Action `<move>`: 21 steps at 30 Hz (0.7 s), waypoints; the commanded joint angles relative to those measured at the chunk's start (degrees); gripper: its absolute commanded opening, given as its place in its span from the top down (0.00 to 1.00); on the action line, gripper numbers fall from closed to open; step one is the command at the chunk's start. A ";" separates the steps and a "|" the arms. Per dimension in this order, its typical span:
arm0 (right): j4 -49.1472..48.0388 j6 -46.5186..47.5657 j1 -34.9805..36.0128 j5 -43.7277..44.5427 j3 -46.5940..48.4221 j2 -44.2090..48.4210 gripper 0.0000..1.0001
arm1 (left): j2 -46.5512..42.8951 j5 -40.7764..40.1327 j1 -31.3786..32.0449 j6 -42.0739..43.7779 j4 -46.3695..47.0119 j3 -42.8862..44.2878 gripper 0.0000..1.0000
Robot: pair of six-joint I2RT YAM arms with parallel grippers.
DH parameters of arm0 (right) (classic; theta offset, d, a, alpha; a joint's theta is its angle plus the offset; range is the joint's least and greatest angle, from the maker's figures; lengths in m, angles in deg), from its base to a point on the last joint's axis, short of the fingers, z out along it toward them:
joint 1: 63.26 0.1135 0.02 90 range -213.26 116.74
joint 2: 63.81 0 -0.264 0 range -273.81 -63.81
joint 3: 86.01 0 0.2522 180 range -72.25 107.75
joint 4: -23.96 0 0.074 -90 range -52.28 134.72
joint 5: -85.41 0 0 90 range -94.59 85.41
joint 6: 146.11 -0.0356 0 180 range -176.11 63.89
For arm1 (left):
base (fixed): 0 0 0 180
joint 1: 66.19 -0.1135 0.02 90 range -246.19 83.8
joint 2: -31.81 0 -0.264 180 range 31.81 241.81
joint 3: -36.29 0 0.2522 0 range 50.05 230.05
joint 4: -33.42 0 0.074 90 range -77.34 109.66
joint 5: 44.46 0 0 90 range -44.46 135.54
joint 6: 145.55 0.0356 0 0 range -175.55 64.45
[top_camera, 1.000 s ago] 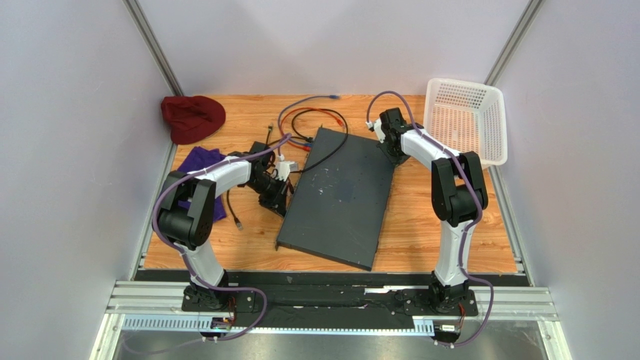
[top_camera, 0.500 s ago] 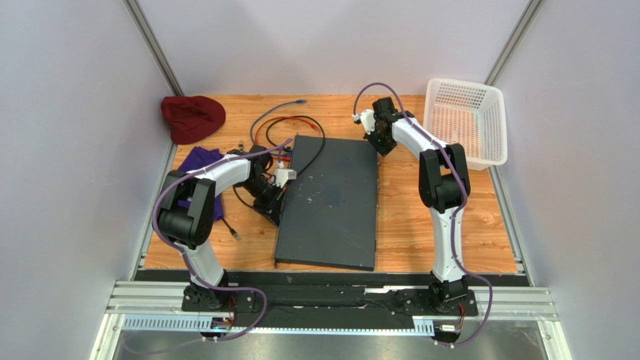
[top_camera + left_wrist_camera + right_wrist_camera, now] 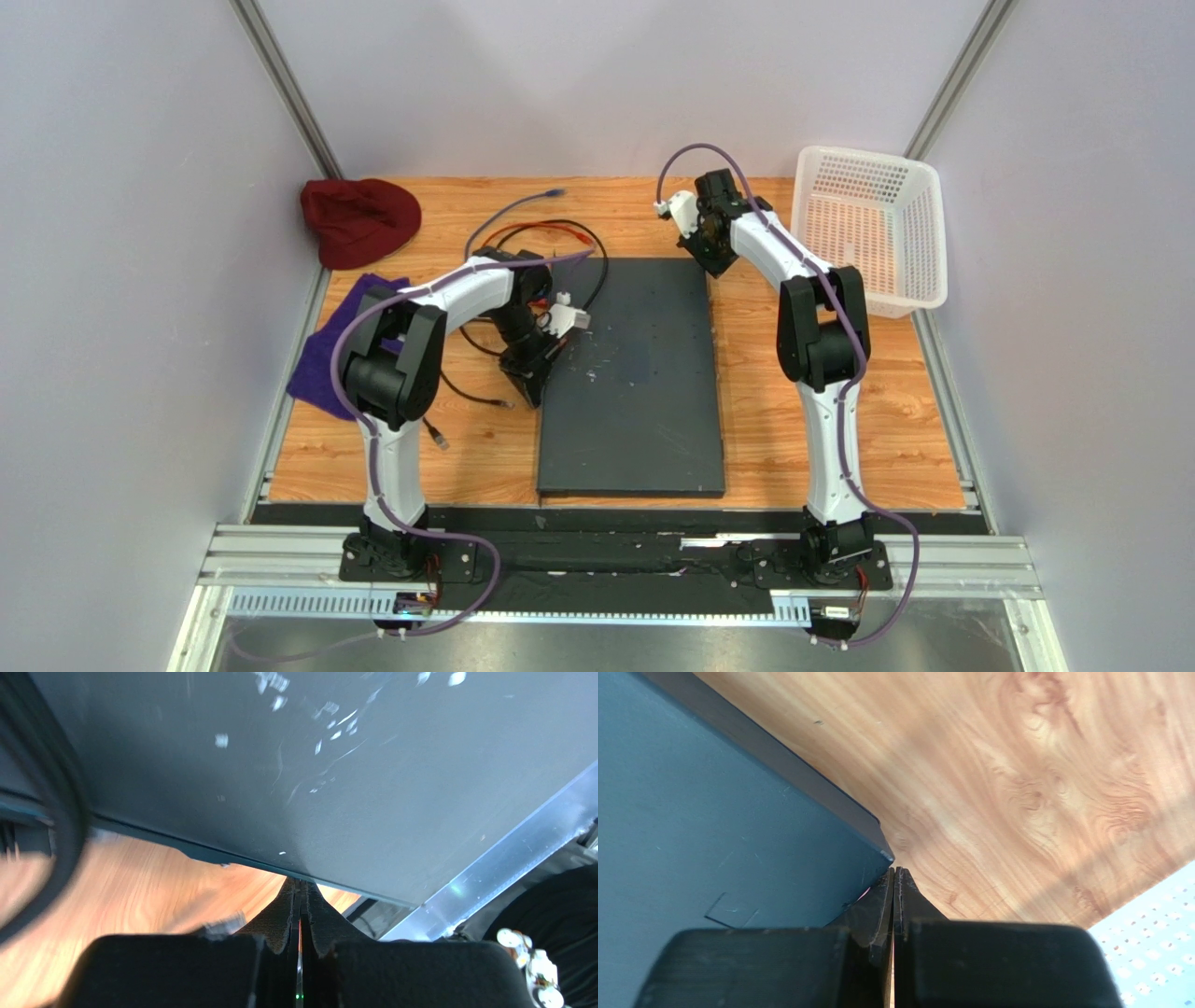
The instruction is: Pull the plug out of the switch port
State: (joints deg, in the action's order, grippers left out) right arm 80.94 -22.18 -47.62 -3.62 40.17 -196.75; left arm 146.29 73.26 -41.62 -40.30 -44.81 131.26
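Note:
The switch (image 3: pixel 631 378), a big flat dark grey box with whitish specks, lies square to the table edges. It fills the top of the left wrist view (image 3: pixel 316 763) and the left of the right wrist view (image 3: pixel 703 812). My left gripper (image 3: pixel 537 373) is shut and empty, its tip (image 3: pixel 302 885) against the switch's left edge. My right gripper (image 3: pixel 707 258) is shut and empty, its tip (image 3: pixel 894 873) at the switch's far right corner. A black cable (image 3: pixel 599 273) loops by the far left corner. The plug and its port are hidden.
A red cable (image 3: pixel 554 228) and a blue cable (image 3: pixel 505 210) lie behind the switch. A white mesh basket (image 3: pixel 870 224) stands at the far right. A maroon cloth (image 3: pixel 358 217) and a purple cloth (image 3: pixel 330 357) lie at the left. A short loose cable (image 3: pixel 442 420) lies near the left arm.
The switch has swung from tilted to square with the table, its far end moving left. My left gripper stayed at its edge; my right gripper moved left and farther back.

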 commanded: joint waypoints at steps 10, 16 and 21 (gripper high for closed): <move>1.77 -5.27 3.79 -2.82 2.63 15.95 0.94 | -11.29 20.18 -10.33 1.11 1.78 12.21 0.87; 7.74 -15.55 3.78 -7.47 3.15 20.70 0.12 | -5.68 13.16 -13.86 -11.81 15.49 19.50 0.23; 9.07 -17.93 3.79 -13.28 2.63 19.23 0.07 | 1.52 12.08 -14.99 -11.47 20.95 24.87 0.07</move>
State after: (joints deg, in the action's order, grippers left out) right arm 86.80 -35.14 -43.53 -11.99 42.07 -176.18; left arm 142.37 86.27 -56.46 -49.35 -31.17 152.99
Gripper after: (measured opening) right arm 0.928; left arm 0.945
